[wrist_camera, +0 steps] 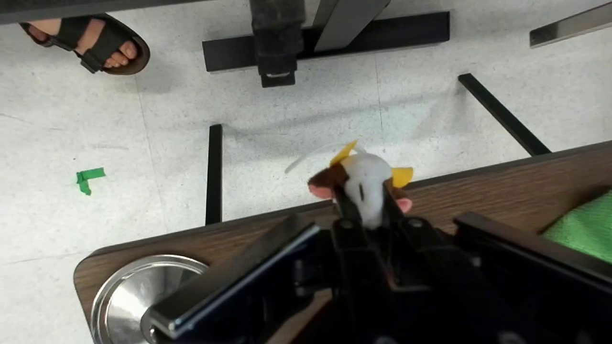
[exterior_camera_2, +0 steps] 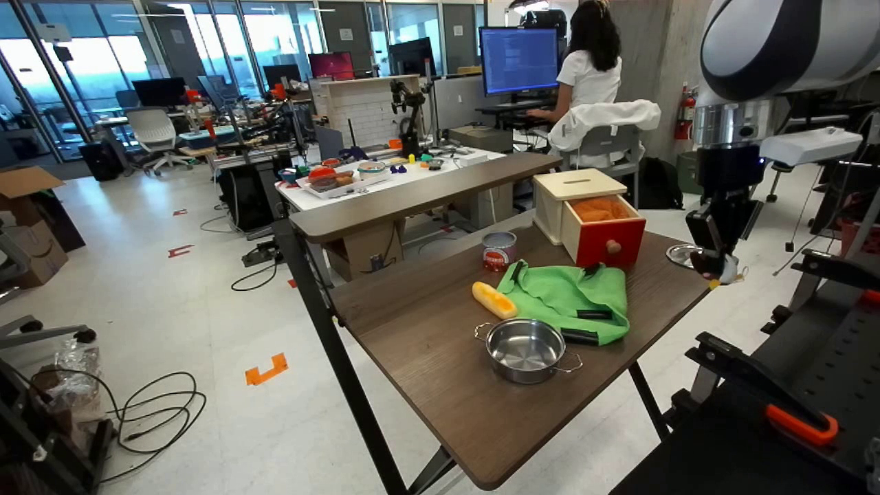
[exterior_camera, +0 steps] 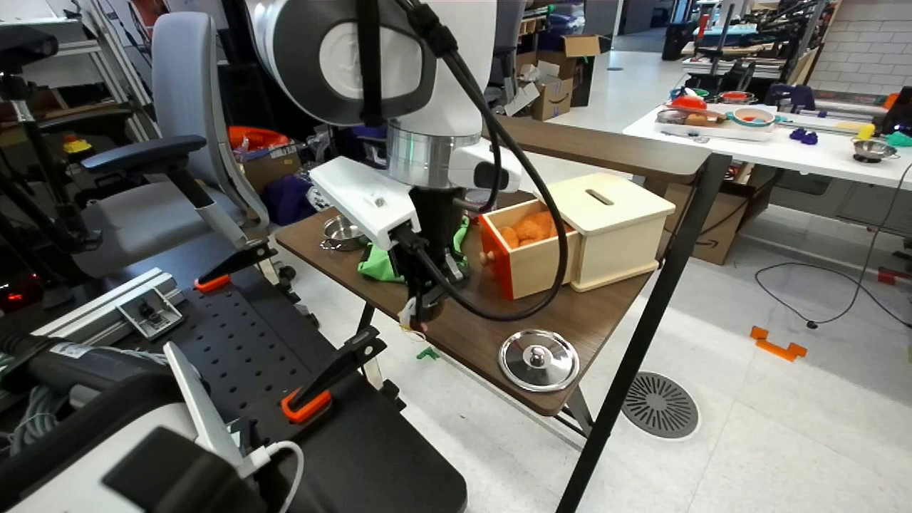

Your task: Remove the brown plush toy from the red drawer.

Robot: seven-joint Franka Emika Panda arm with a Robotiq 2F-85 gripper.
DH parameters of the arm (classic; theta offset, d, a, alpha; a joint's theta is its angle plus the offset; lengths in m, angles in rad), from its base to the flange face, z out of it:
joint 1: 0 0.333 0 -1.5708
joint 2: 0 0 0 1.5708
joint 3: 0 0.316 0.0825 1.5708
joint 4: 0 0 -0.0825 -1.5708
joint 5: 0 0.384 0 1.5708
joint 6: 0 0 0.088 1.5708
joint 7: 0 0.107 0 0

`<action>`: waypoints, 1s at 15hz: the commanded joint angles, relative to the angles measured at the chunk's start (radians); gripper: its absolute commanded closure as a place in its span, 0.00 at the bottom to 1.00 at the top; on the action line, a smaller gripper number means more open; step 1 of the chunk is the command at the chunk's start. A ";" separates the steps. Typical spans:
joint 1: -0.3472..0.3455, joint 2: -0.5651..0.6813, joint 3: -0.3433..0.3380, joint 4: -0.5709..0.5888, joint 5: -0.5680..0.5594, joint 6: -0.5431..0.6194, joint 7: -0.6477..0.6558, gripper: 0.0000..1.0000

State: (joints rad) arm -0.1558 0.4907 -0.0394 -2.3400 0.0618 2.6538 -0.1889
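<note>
My gripper point(wrist_camera: 367, 203) is shut on a small brown plush toy point(wrist_camera: 365, 179) with a white face, yellow horns and pink ears. The fingers pinch both sides of its face in the wrist view. In both exterior views the toy point(exterior_camera: 407, 313) point(exterior_camera_2: 727, 270) hangs at the fingertips of the gripper point(exterior_camera: 425, 310) point(exterior_camera_2: 715, 256), by the table's edge and outside the drawer. The red-fronted drawer point(exterior_camera: 496, 260) point(exterior_camera_2: 605, 243) is pulled out of a pale wooden box point(exterior_camera: 623, 228) point(exterior_camera_2: 547, 213). Fuzzy orange material point(exterior_camera: 531, 228) point(exterior_camera_2: 598, 208) lies inside the drawer.
On the brown table point(exterior_camera_2: 412, 330) are a metal lid point(exterior_camera: 539, 360), a green cloth point(exterior_camera_2: 577, 292), a steel pot point(exterior_camera_2: 526, 354), a yellow bread-shaped toy point(exterior_camera_2: 493, 300) and a can point(exterior_camera_2: 498, 251). A raised shelf point(exterior_camera_2: 426, 196) runs along one side. A black bench point(exterior_camera: 356, 442) stands alongside.
</note>
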 commanded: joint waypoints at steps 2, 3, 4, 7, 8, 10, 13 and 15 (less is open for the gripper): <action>0.000 0.083 -0.010 0.064 -0.017 0.041 0.022 0.97; 0.001 0.096 -0.009 0.075 -0.017 0.044 0.023 0.97; 0.001 0.109 -0.007 0.086 -0.015 0.049 0.025 0.97; 0.005 0.141 -0.007 0.116 -0.016 0.061 0.035 0.97; 0.006 0.149 -0.006 0.125 -0.016 0.062 0.039 0.97; 0.007 0.161 -0.004 0.139 -0.016 0.063 0.043 0.97; 0.017 0.172 -0.012 0.154 -0.019 0.083 0.060 0.60; 0.016 0.171 -0.010 0.159 -0.016 0.089 0.068 0.45</action>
State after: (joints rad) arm -0.1486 0.6430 -0.0441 -2.2031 0.0618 2.7134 -0.1516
